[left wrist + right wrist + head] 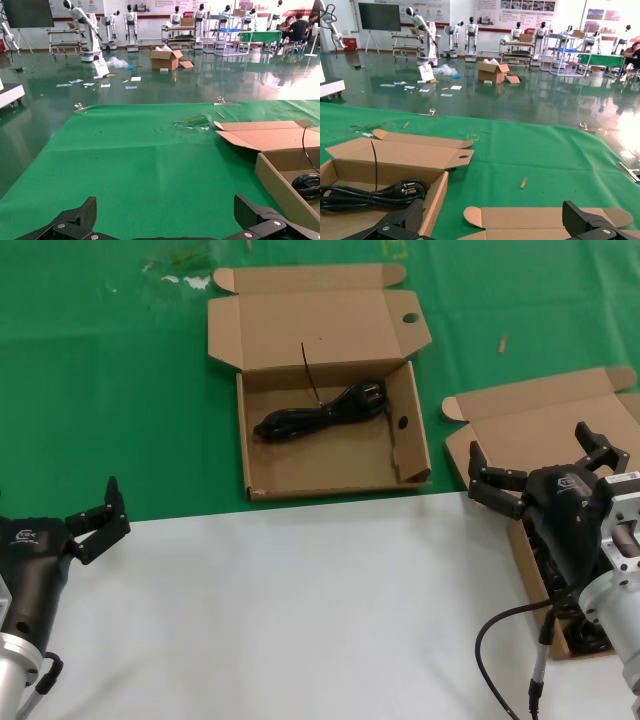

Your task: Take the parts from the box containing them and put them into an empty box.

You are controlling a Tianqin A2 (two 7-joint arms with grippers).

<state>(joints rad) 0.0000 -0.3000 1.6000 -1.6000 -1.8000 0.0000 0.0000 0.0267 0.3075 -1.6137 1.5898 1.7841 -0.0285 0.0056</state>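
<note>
One power cord (322,411) in holed box (330,445), well apart from right end effector (540,476)

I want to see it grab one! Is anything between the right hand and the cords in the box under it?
Nothing visible blocks it. The right hand hangs open right over the long box, whose lid is folded back. Its own arm hides most of the cords inside.

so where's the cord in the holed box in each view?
Head: cord lies across the far half of the holed box, upper centre.
Left wrist: only a coil of it shows at the right edge, behind the box wall.
Right wrist: cord at lower left, plug end toward the box's side wall.
Shared landmark: the box's raised lid.
</note>
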